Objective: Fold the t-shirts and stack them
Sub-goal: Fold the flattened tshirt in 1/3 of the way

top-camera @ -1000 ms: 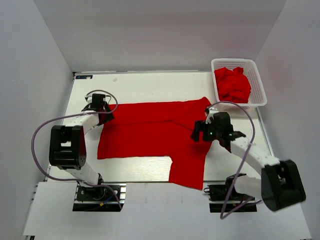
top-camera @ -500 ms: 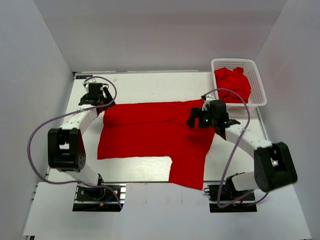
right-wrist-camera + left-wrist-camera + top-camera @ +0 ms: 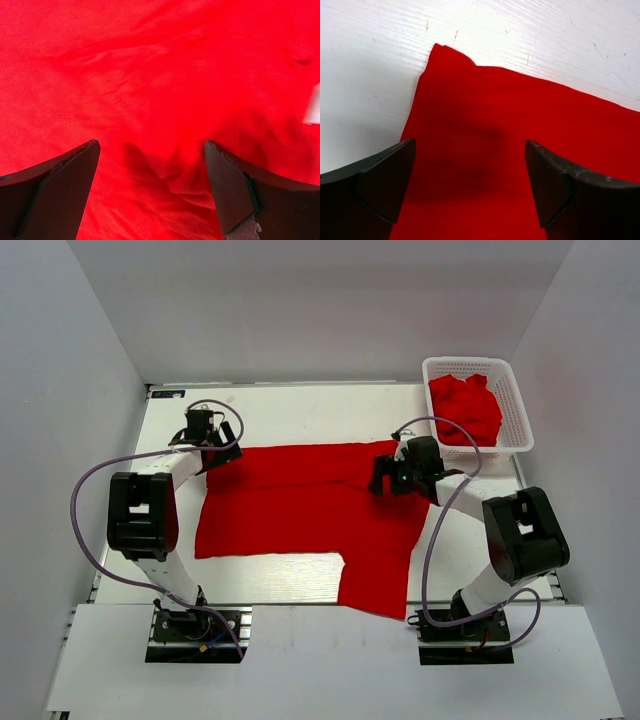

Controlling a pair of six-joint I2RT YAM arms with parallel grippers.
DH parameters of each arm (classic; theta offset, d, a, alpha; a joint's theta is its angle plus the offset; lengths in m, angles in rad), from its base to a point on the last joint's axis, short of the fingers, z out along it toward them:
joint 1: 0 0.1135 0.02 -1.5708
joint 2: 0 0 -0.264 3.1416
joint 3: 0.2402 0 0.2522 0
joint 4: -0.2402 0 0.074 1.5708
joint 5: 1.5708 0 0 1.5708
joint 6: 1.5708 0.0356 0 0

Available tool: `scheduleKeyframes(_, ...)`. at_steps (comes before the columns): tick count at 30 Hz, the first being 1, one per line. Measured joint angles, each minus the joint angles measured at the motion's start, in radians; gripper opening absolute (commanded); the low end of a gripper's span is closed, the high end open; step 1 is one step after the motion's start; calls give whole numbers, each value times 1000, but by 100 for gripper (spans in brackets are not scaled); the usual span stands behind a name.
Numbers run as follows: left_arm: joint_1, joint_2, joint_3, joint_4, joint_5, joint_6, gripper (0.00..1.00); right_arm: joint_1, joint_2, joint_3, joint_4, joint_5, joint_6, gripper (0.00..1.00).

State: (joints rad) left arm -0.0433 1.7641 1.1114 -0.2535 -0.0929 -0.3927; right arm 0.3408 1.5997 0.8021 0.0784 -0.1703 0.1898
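a bright red t-shirt [image 3: 300,505] lies spread flat across the middle of the white table [image 3: 300,405], with one part reaching toward the near edge. the left gripper [image 3: 212,440] hangs over the shirt's far left corner, its jaws spread wide and nothing between them; the wrist view shows that corner lying on the table just ahead. the right gripper [image 3: 393,477] sits low over the wrinkled far right part, jaws also wide and holding nothing, a white neck label [image 3: 312,105] close by. more red t-shirts [image 3: 465,408] lie crumpled in the white lattice basket [image 3: 520,430] at the far right.
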Motion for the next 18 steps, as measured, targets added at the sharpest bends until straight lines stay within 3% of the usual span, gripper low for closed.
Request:
scheduleKeyframes(5, 0, 0, 0, 0, 0, 0, 100, 0, -37, -56, 3, -126, -18, 76)
scheduleKeyframes(13, 0, 0, 0, 0, -9, 0, 100, 1, -124, -143, -79, -286, -37, 73)
scheduleKeyframes(17, 1, 0, -2, -2, -16, 0, 100, 2, -193, -145, -159, -275, -53, 61)
scheduleKeyframes(18, 1, 0, -2, -3, -18, 0, 100, 2, -218, -145, -172, -274, -56, 54)
